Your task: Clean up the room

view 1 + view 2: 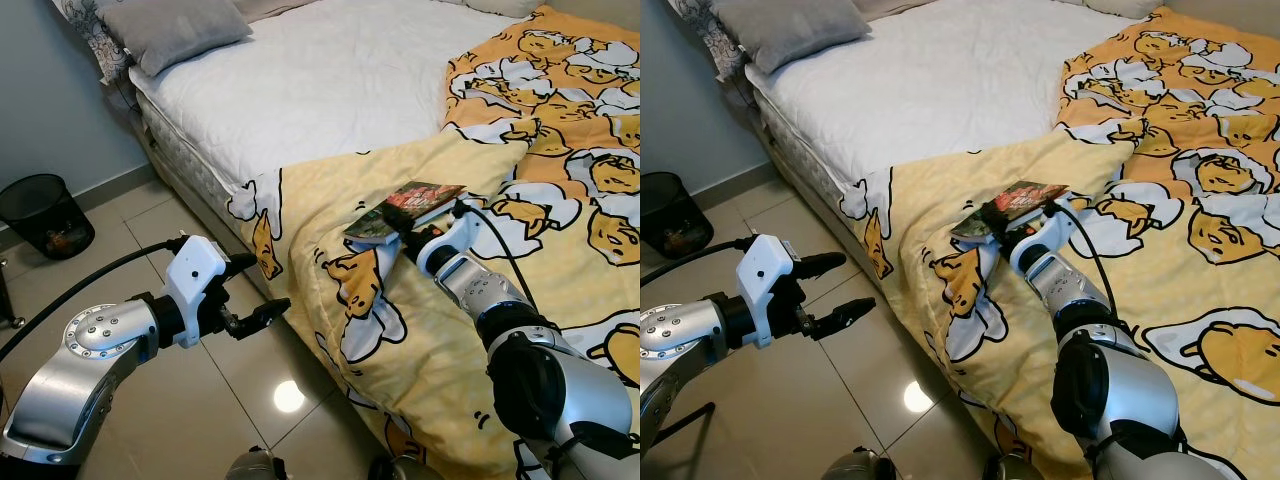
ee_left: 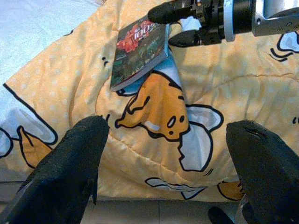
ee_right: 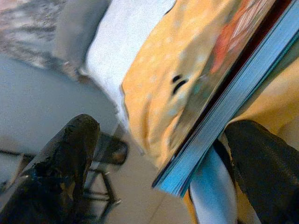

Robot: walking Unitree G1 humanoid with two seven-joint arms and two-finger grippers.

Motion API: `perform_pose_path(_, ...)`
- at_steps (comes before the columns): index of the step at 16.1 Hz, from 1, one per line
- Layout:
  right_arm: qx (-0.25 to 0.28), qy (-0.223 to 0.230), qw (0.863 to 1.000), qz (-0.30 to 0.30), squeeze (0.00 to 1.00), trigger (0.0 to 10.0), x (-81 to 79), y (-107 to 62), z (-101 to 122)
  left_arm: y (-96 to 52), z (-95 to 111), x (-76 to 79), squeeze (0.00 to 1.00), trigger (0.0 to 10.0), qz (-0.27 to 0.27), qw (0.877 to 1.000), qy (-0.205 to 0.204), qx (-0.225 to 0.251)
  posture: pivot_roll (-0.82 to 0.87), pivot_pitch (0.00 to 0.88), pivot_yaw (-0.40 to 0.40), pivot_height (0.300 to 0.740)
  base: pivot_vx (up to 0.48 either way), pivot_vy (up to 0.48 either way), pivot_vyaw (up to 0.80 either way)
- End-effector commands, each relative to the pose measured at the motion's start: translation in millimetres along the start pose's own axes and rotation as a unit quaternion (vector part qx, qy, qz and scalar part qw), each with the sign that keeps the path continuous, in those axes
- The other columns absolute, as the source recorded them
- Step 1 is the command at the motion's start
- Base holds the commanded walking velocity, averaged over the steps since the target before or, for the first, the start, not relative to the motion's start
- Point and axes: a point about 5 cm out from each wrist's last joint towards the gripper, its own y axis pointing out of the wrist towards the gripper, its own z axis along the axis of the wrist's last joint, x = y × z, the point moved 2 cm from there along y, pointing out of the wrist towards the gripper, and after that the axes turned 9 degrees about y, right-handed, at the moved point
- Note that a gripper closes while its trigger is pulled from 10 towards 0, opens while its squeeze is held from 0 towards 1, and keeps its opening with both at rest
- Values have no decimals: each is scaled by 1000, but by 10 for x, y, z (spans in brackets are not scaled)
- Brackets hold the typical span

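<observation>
Reaching right gripper (image 1: 400, 236), fingers spread around the thin glossy paperback book (image 1: 405, 210) lying on the yellow cartoon-print duvet (image 1: 330, 200); soft bedding may let it slide away; left gripper (image 1: 262, 287) idle, fingers apart.

home bedroom, bed (image 1: 330, 90), pillow (image 1: 170, 30), duvet (image 1: 540, 180)

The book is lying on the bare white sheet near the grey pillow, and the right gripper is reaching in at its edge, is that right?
Not quite. The book lies on the yellow cartoon-print blanket, well away from the grey pillow, as the left eye view shows. The rest holds: the right gripper is open at the book's edge.
</observation>
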Motion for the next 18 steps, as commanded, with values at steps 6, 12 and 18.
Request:
perform_pose_path(6,8,-17,1000,-16,0,10000,-98,66,-63,-13,-25,3,1000,10000,-5,1000,7,-6,101,54,54,740,0,0,0)
perform_pose_path(12,-59,-75,995,-29,0,10000,16,33,-318,-52,-83,75,1000,10000,-9,1000,3,-15,102,44,41,740,0,0,0)
perform_pose_path(18,-138,-53,988,-39,0,10000,250,-97,-694,-66,-305,-33,1000,10000,57,995,6,-78,97,66,54,740,0,0,0)
